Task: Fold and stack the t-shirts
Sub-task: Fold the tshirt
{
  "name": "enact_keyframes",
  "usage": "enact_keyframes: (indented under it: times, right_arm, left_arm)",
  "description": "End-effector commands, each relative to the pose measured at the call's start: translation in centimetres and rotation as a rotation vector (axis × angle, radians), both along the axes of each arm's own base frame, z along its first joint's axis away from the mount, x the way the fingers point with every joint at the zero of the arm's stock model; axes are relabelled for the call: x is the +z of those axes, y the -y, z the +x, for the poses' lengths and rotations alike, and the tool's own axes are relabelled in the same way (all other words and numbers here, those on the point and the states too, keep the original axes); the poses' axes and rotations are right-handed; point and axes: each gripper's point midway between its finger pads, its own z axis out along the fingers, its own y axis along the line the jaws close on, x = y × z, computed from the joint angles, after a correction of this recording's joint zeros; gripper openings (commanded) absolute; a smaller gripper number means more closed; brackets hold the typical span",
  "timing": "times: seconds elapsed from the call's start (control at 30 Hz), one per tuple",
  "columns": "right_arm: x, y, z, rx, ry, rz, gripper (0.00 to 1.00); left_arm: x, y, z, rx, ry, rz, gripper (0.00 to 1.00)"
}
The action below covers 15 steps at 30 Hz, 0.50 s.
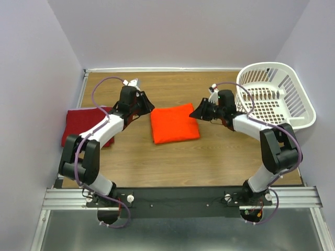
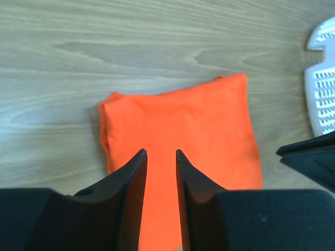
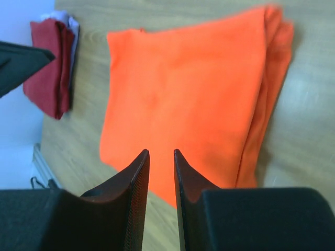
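A bright orange-red t-shirt (image 1: 174, 124) lies folded into a square in the middle of the table. The dark crimson t-shirt (image 1: 81, 124) lies folded at the table's left edge, partly behind the left arm. My left gripper (image 1: 148, 107) hovers at the orange shirt's left edge. In the left wrist view this gripper (image 2: 160, 152) is open by a narrow gap over the orange shirt (image 2: 183, 125), holding nothing. My right gripper (image 1: 196, 112) hangs at the shirt's right edge. The right wrist view shows that gripper (image 3: 159, 151) narrowly open and empty above the orange shirt (image 3: 193, 89), with the crimson shirt (image 3: 49, 63) beyond.
A white lattice laundry basket (image 1: 277, 94) stands at the back right of the table, right behind the right arm, and its rim (image 2: 322, 99) shows in the left wrist view. Walls close in the table at the back and on both sides.
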Motion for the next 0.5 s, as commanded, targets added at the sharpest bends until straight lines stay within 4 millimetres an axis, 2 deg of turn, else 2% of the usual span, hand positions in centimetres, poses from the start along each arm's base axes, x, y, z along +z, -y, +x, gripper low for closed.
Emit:
enact_keyframes:
  times: [0.0, 0.07, 0.1, 0.17, 0.2, 0.27, 0.37, 0.4, 0.43, 0.47]
  right_arm:
    - [-0.9, -0.5, -2.0, -0.001, -0.026, 0.098, 0.32]
    - [-3.1, -0.1, -3.1, -0.009, -0.07, 0.086, 0.32]
    - [-3.9, 0.0, -3.2, -0.02, -0.076, 0.084, 0.32]
    - [-5.9, 0.7, -3.9, -0.046, -0.108, 0.055, 0.32]
    - [-6.5, 1.0, -4.1, -0.054, -0.115, 0.044, 0.32]
    - [-8.0, 1.8, -4.8, -0.076, -0.143, 0.016, 0.32]
    - [-8.4, 2.8, -5.0, -0.105, -0.135, -0.024, 0.32]
    - [-8.3, 3.1, -4.8, -0.11, -0.123, -0.055, 0.32]
    - [-7.9, 3.2, -4.8, -0.102, -0.116, -0.067, 0.32]
    - [-6.5, 3.2, -4.5, -0.093, -0.077, -0.067, 0.32]
  left_arm:
    - [-3.0, 1.5, -1.8, -0.064, -0.047, -0.071, 0.35]
    - [-4.4, 1.7, -1.8, -0.061, -0.068, -0.084, 0.33]
    - [-5.9, 2.0, -1.8, -0.073, -0.105, -0.086, 0.33]
    - [-7.2, 2.1, -1.6, -0.069, -0.137, -0.084, 0.32]
    - [-8.5, 2.1, -1.7, -0.064, -0.169, -0.077, 0.32]
    - [-9.5, 1.9, -1.5, -0.05, -0.188, -0.068, 0.32]
    - [-9.6, 1.2, -1.5, -0.024, -0.198, -0.053, 0.33]
    - [-8.7, 0.8, -1.2, -0.01, -0.177, -0.047, 0.33]
    - [-8.1, 0.5, -1.1, 0.0, -0.165, -0.038, 0.34]
    - [-7.7, 0.0, -1.3, 0.014, -0.17, -0.024, 0.37]
